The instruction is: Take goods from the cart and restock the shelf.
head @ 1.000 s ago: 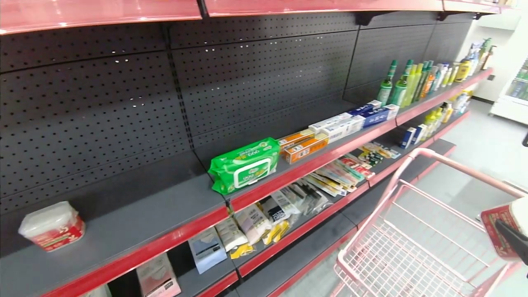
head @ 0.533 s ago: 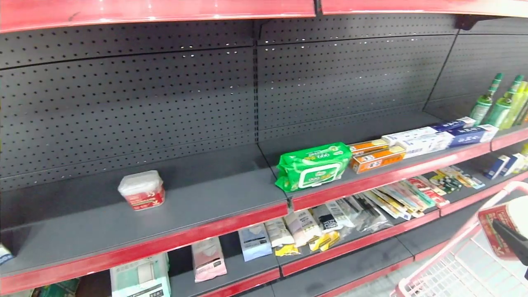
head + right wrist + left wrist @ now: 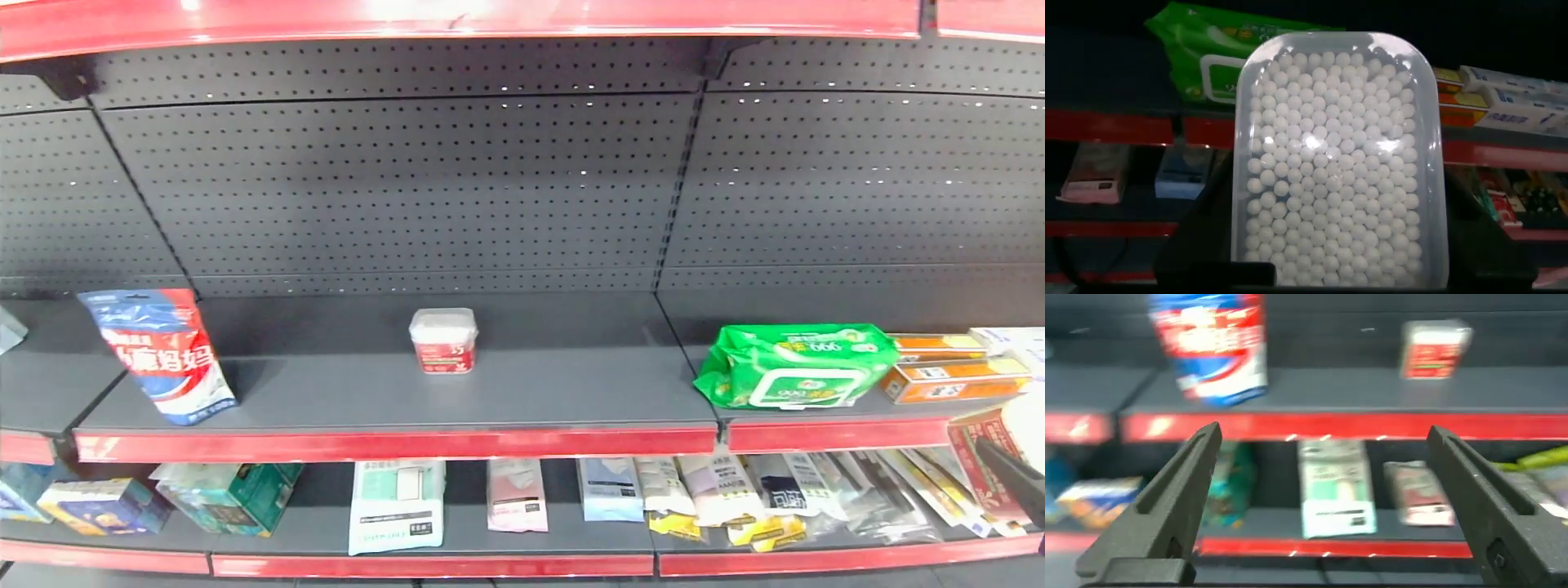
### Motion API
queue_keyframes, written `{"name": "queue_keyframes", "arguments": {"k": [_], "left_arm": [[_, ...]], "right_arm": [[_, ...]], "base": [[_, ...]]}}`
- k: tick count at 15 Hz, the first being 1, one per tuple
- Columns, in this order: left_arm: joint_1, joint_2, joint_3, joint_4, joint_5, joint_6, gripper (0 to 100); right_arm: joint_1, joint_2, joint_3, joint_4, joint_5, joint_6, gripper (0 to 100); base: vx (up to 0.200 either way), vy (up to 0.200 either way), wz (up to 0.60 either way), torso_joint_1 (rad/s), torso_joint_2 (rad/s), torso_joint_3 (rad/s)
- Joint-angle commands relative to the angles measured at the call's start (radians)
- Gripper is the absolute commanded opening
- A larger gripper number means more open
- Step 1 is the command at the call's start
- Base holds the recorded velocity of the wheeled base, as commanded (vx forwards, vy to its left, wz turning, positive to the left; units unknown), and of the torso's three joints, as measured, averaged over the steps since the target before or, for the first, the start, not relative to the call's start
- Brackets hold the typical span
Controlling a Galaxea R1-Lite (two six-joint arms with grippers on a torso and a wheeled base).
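My right gripper (image 3: 1009,480) is shut on a clear box of cotton swabs (image 3: 989,457) with a red label, held at the right, in front of the lower shelf. From the right wrist, its lid (image 3: 1339,155) shows rows of white swab heads, with dark fingers (image 3: 1200,233) on either side. A matching swab box (image 3: 443,340) stands upright mid-shelf on the grey shelf board (image 3: 531,392). My left gripper (image 3: 1324,434) is open and holds nothing, facing the red shelf edge (image 3: 1315,426), with that swab box (image 3: 1433,347) beyond it.
A blue and red bag (image 3: 159,355) stands at the shelf's left, and a green wipes pack (image 3: 796,365) and orange boxes (image 3: 951,371) lie at its right. Bare board lies on both sides of the shelved swab box. The lower shelf (image 3: 522,563) holds several packets.
The camera has swung left: the pink cart has left the picture and the shelf now faces me squarely. My right gripper still holds the swab box in the same place.
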Motion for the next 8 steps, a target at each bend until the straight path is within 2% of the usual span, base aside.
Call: {"name": "queue_keyframes", "arguments": {"k": [1, 8], "left_arm": [[0.000, 0.002, 0.000, -0.002, 0.000, 0.000, 100], [-0.003, 0.025, 0.000, -0.002, -0.006, 0.006, 100]], "right_arm": [[-0.004, -0.011, 0.005, -0.001, 0.001, -0.006, 0], [-0.001, -0.214, 0.011, 0.001, 0.017, 0.037, 0]], "base": [[0.000, 0.000, 0.00, 0.000, 0.00, 0.000], [0.000, 0.000, 0.00, 0.000, 0.00, 0.000]]}}
